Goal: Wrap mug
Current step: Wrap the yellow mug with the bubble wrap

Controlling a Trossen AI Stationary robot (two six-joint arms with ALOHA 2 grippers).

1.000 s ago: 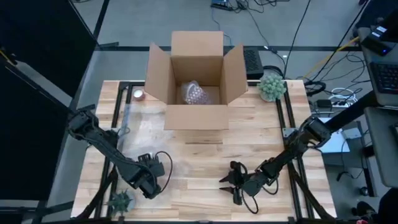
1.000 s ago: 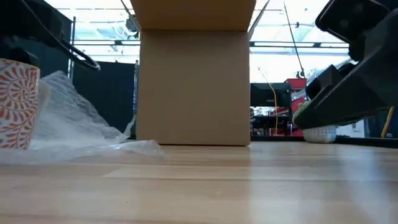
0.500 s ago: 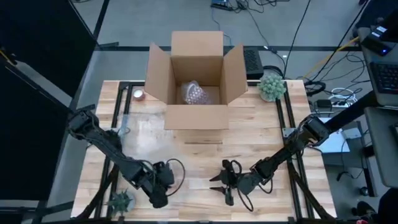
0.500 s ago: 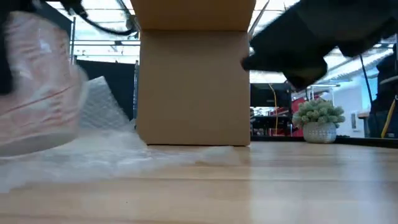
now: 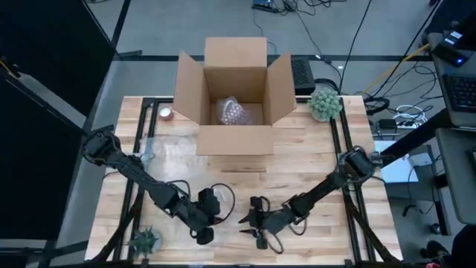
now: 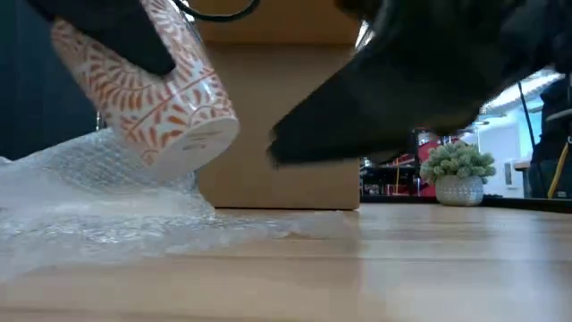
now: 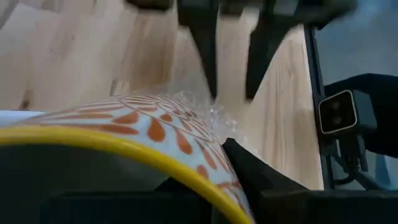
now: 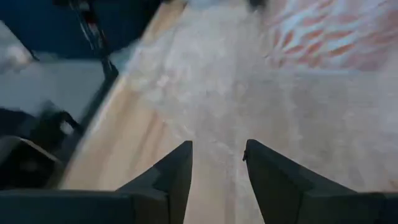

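Note:
A white mug with an orange pattern and a yellow rim hangs tilted above the bubble wrap, with my left gripper shut on it near the table's front edge. The clear wrap lies flat on the wood and reaches toward the far left. My right gripper stands open just right of the mug, fingers low over the wrap and touching nothing. My left gripper holds the mug by its wall at the yellow rim. One finger lies outside the wall; the other is inside the dark hollow. The mug is lifted clear of the wrap and tipped, its base slanting down toward the table's right.
An open cardboard box stands at the far middle with a bubble-wrapped thing inside. A potted plant sits far right, another small plant near left, a small round thing far left. Bare wood lies on the right.
My left gripper has carried the mug toward the table's right and near edge, and the mug, upright a second ago, is now tipped. My right gripper has gone toward the table's left, closing on the mug, still open.

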